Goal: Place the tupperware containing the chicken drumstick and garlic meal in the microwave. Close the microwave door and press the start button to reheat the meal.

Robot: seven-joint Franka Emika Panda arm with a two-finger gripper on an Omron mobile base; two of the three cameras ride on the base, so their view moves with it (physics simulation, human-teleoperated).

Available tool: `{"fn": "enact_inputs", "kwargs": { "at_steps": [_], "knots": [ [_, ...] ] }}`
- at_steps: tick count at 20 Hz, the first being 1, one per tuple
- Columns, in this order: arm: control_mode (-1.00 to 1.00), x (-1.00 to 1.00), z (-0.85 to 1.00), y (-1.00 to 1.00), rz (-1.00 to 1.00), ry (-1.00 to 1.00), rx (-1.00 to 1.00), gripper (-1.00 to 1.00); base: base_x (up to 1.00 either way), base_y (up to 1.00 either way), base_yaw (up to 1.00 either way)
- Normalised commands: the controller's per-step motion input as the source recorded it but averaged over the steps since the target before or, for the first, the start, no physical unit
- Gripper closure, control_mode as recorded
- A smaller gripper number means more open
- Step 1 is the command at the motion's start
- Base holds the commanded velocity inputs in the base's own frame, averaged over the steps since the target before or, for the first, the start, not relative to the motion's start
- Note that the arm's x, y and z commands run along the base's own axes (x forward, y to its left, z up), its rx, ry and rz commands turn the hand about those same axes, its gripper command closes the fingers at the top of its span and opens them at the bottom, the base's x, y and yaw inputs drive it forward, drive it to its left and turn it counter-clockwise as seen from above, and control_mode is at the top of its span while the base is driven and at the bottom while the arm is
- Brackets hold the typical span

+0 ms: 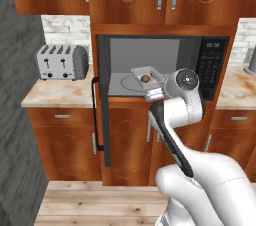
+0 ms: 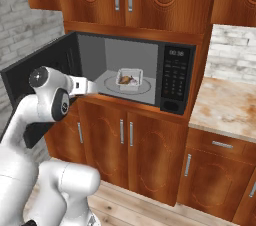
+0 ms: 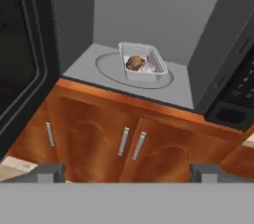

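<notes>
My claw (image 3: 127, 172) hangs apart and empty before the microwave (image 3: 149, 34), the tupperware (image 3: 143, 63) sits on its turntable, so next I must swing the microwave door (image 2: 37, 82) shut.

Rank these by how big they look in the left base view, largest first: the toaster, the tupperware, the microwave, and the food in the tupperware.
1. microwave
2. toaster
3. tupperware
4. chicken drumstick and garlic meal

All four look clearly different in size, so no ties.
</notes>
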Motion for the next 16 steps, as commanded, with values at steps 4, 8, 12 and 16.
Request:
{"fn": "enact_inputs", "kwargs": {
  "at_steps": [4,8,12,16],
  "knots": [
    [-1.00,-1.00,0.53,0.59,0.27,0.05,-0.37,-1.00,0.00,0.00,0.00],
    [-1.00,-1.00,0.65,0.70,0.24,0.04,-0.39,-1.00,0.00,0.00,0.00],
    [-1.00,-1.00,0.67,0.61,0.19,0.03,-0.36,-1.00,0.00,0.00,0.00],
    [-1.00,-0.88,0.55,0.72,0.08,0.02,-0.34,-1.00,0.00,0.00,0.00]
  ]
}}
